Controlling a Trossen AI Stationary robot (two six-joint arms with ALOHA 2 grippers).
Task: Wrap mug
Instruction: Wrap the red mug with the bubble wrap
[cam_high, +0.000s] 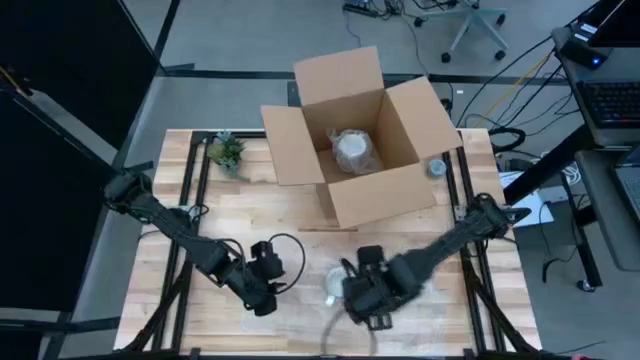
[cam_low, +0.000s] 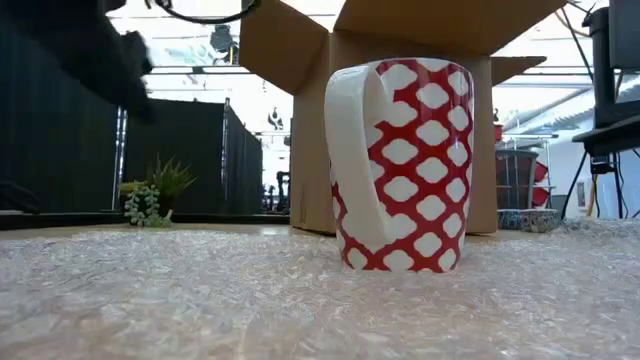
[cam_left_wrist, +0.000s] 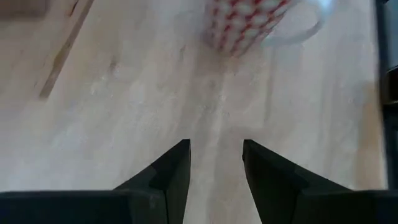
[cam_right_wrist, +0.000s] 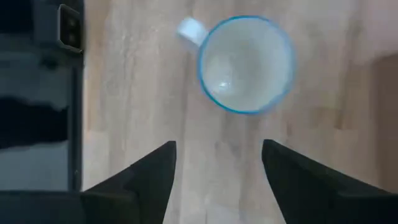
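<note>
A red mug with a white pattern (cam_low: 400, 165) stands upright on a sheet of bubble wrap (cam_low: 200, 300) near the table's front edge, its white handle turned toward the low camera. From above, the mug (cam_high: 332, 287) sits between my two grippers. My left gripper (cam_left_wrist: 216, 144) is open, to the mug's left, with the mug (cam_left_wrist: 245, 22) ahead of its fingers. My right gripper (cam_right_wrist: 219, 144) is open above the mug (cam_right_wrist: 245, 64) and looks down into it. Neither touches anything.
An open cardboard box (cam_high: 355, 135) stands at the far middle of the table with a wrapped object (cam_high: 352, 150) inside. A small potted plant (cam_high: 227, 152) is at the far left. A small bowl (cam_high: 437, 167) sits to the box's right.
</note>
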